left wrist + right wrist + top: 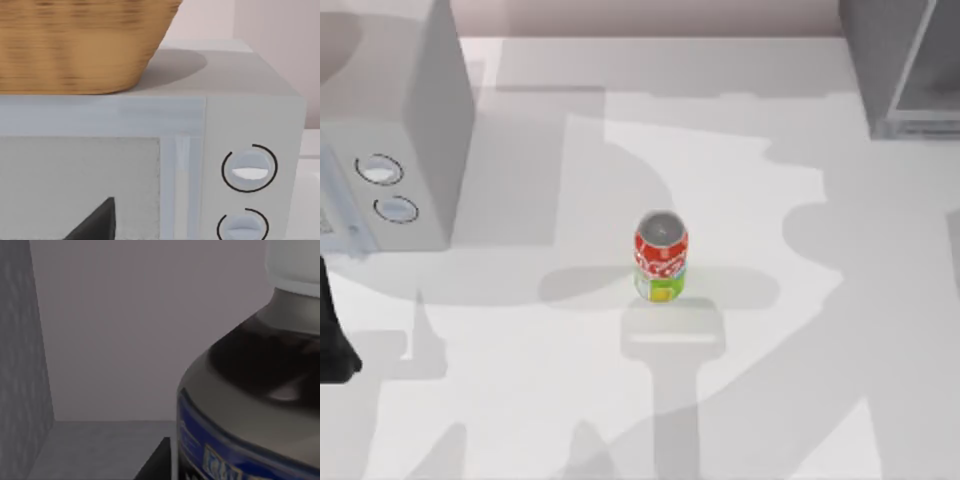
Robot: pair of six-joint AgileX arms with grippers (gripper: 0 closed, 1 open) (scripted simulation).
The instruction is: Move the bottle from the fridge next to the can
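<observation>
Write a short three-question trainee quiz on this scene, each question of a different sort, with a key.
1. True or false: the can stands upright on the table.
2. What sits on top of the light grey box with two dials? A) a wicker basket B) a plate C) a second can
3. Fill in: in the right wrist view, the bottle stands close ahead inside the ____.

Key: 1 true; 2 A; 3 fridge.
</observation>
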